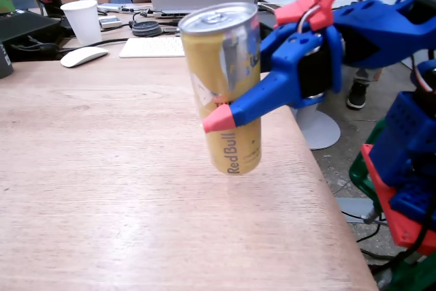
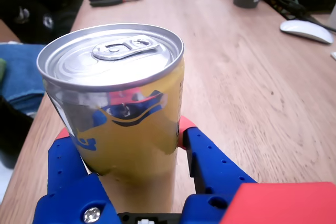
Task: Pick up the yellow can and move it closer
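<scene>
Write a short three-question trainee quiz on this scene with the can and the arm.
1. True or false: the tall yellow metal drink can stands on the light wooden table.
2. Which colour are the tips of the blue two-finger gripper? A) black B) red C) white
3. Fill in: in the fixed view, behind the can lie a white keyboard and a white computer ______.

Key
1. False: the can hangs clear of the tabletop, clamped between the gripper's fingers, and tilts slightly.
2. B: the red tip shows against the can's front in the fixed view.
3. mouse; two white paper cups stand further back.
</scene>
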`<state>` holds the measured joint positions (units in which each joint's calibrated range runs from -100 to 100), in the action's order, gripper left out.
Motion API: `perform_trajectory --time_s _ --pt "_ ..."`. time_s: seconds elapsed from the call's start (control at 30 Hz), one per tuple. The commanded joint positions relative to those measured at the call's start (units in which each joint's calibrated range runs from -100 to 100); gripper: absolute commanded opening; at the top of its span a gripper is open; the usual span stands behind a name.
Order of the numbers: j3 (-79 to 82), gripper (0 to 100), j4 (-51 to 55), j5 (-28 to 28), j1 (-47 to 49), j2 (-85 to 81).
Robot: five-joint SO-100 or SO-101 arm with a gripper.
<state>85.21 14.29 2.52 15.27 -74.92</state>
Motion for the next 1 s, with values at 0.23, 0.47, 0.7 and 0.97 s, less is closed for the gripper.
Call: perform_trajectory --time_s 0.23,0.47,0.7,0.97 --pt "3.1 28 17.6 -0.6 1.8 -20.8" --pt "4.7 28 21.1 -0.7 2.2 -22.3" --pt "8.5 28 21.0 -0.7 5.2 -22.3" --pt "6.6 28 20.3 -0.7 5.2 -22.2"
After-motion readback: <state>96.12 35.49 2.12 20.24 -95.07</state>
